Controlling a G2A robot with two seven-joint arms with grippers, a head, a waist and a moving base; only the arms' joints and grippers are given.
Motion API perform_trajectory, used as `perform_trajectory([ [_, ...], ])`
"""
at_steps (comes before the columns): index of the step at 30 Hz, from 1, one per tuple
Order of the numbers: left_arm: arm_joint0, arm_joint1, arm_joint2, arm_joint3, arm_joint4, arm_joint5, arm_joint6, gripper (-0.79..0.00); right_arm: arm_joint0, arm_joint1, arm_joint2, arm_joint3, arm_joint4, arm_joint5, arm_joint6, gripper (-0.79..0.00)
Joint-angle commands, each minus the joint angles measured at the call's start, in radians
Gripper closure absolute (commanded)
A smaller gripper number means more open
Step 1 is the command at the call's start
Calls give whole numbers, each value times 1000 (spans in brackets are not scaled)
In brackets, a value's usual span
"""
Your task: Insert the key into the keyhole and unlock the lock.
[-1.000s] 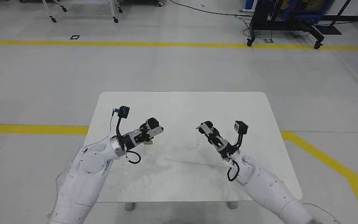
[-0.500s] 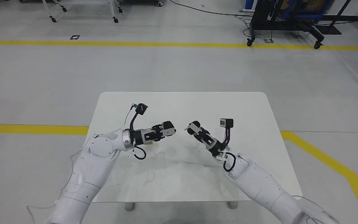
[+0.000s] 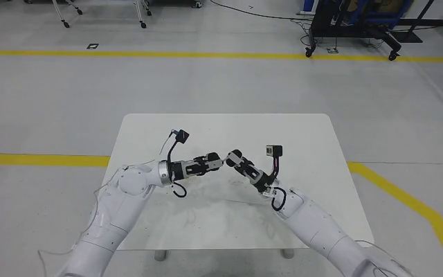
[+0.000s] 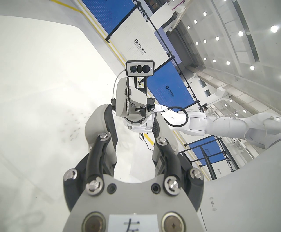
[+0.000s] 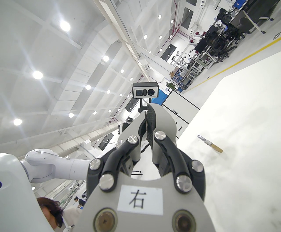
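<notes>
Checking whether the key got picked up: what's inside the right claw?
The right claw is shut, pads nearly touching; the key's thin, light tip sticks out from between them, and the rest is covered. A small metal-tipped tan object lies apart on the table.

Glossy pale grey floor (image 3: 208, 83) crossed by yellow painted lines (image 3: 208, 54); white rectangular table (image 3: 304, 131) mid-room; black wheeled rack (image 3: 353, 31) far behind; round ceiling lamps (image 5: 37, 75) lit overhead; blue wall panels (image 4: 103, 11).
</notes>
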Motion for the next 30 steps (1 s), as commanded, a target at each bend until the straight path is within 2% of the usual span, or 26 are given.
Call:
perform_trajectory([
  [1, -3, 0, 4, 4, 2, 2, 2, -299, -1, -5, 6, 4, -4, 0, 6, 0],
  [8, -10, 0, 17, 5, 22, 7, 21, -237, 0, -24, 24, 23, -16, 0, 33, 0],
  [10, -11, 0, 21, 5, 24, 10, 22, -191, -2, -29, 31, 26, -20, 0, 39, 0],
  [13, -14, 0, 25, 6, 25, 11, 23, -15, -5, -35, 40, 32, -26, 0, 47, 0],
  [14, -15, 0, 26, 7, 27, 14, 23, 0, -6, -37, 43, 34, -27, 0, 49, 0],
  [30, -28, 4, 33, 24, 24, 31, 42, 0, -31, -54, 102, 45, -40, 0, 117, 0],
])
